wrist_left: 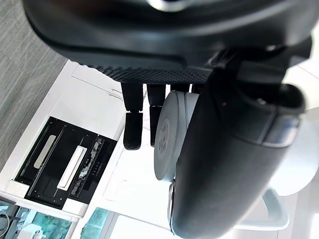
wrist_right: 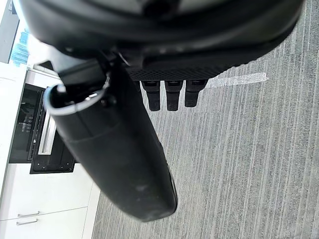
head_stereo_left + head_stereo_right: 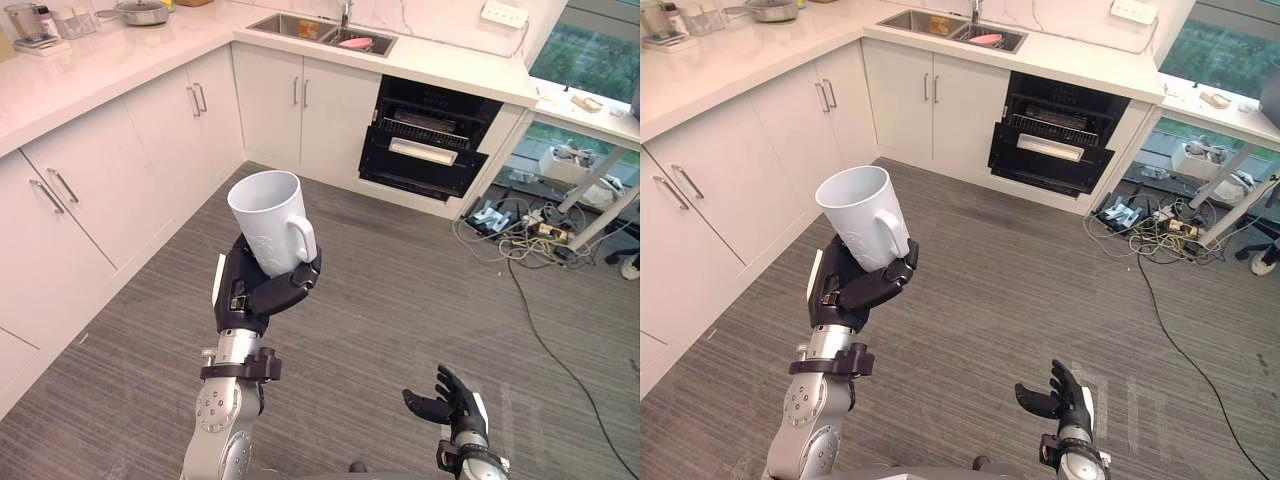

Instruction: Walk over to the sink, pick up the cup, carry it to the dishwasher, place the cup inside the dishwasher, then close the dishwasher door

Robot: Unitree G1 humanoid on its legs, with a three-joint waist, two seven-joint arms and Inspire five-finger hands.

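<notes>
A white cup point(image 3: 268, 232) with a handle stands upright in my left hand point(image 3: 255, 290), whose fingers and thumb curl round its lower part; it is held up in mid-air over the floor. The left wrist view shows the cup's base point(image 1: 169, 137) against the fingers. The dishwasher point(image 3: 428, 140) stands across the room under the counter, its dark door partly open with a rack showing. The sink point(image 3: 322, 32) is set in the counter to its left. My right hand point(image 3: 447, 400) hangs low near the bottom edge, fingers relaxed and empty.
White cabinets point(image 3: 110, 170) run along the left and back walls under a pale counter point(image 3: 120, 55) with a pan and jars. A tangle of cables and a power strip point(image 3: 520, 225) lies on the grey wood floor right of the dishwasher.
</notes>
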